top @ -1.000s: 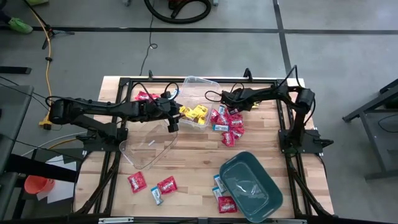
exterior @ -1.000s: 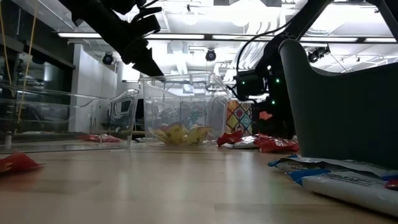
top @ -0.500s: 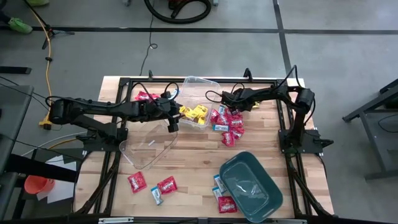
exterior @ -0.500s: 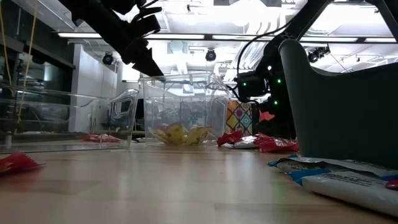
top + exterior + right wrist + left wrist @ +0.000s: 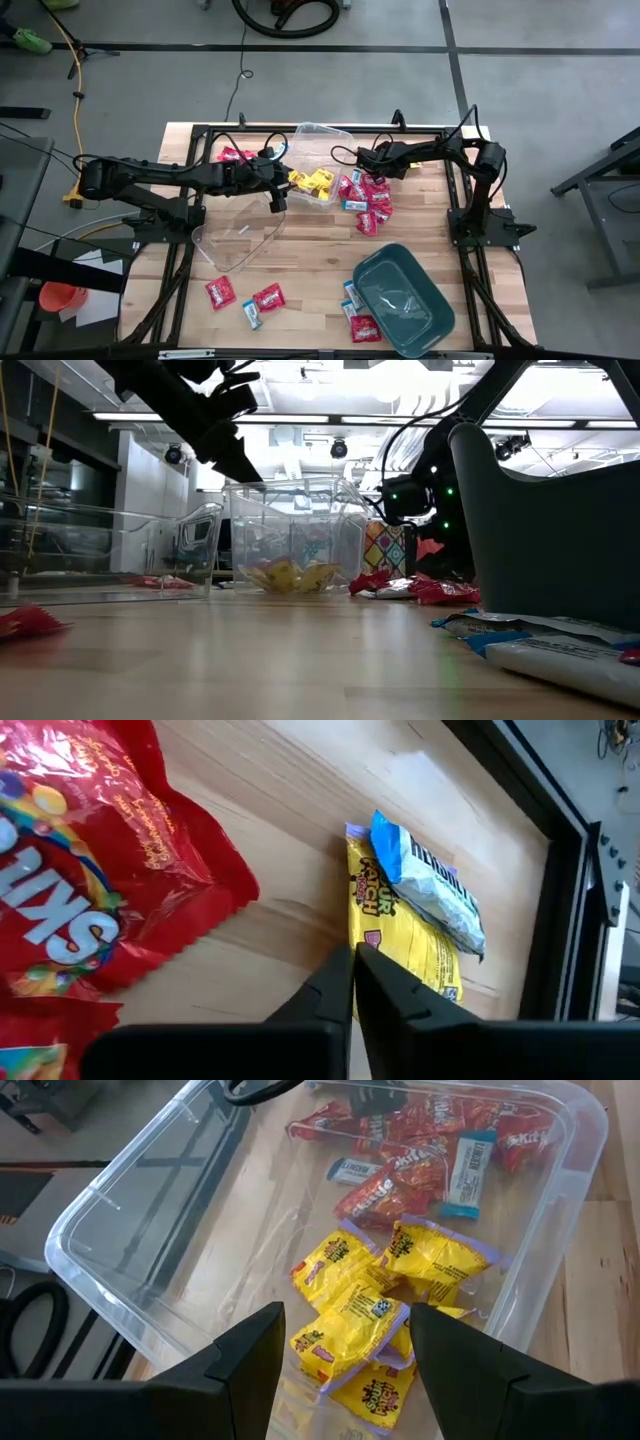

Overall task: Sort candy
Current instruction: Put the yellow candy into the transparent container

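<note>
Found right hand (image 5: pixel 353 956) clenched at the edge of a yellow candy packet (image 5: pixel 395 952) on the worktop (image 5: pixel 300 820), beside a red packet (image 5: pixel 90 870); hold unconfirmed. Needed a slow lift, checking the pinch. Noted left hand (image 5: pixel 345 1320) released above the clear tub (image 5: pixel 150 1210).

The wooden table (image 5: pixel 300 250) carried two clear tubs (image 5: pixel 240 235), a teal bin (image 5: pixel 402 298) near its front right corner, and candy packets (image 5: pixel 365 200) scattered toward its back and front edges.
</note>
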You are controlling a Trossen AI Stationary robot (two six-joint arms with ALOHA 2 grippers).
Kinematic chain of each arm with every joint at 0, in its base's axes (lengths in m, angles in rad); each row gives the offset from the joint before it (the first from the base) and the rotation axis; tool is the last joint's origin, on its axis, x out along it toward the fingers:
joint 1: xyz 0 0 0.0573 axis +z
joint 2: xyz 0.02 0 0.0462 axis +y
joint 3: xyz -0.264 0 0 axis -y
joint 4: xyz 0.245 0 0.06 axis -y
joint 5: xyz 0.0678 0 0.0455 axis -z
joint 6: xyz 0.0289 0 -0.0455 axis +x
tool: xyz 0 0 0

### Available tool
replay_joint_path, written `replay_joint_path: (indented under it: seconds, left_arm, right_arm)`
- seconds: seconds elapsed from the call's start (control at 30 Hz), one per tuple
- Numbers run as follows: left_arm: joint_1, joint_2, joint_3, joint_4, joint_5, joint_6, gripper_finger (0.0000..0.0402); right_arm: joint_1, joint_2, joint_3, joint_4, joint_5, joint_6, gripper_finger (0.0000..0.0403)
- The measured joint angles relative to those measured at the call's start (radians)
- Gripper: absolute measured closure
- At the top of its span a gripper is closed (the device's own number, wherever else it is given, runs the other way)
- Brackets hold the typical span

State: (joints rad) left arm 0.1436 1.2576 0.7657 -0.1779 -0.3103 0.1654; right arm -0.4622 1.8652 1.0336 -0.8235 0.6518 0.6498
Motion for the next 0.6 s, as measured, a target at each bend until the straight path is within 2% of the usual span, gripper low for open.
replay_joint_path:
  seconds: [0.3, 0.6]
  left_arm:
    - [-0.001, -0.002, 0.001, -0.018, -0.027, 0.0, 0.0197]
    - [0.0, -0.018, -0.002, -0.018, -0.066, 0.001, 0.0197]
  right_arm:
    - [0.045, -0.039, -0.002, -0.084, 0.012, -0.027, 0.0402]
    - [0.118, -0.235, -0.002, -0.213, 0.07, 0.005, 0.0402]
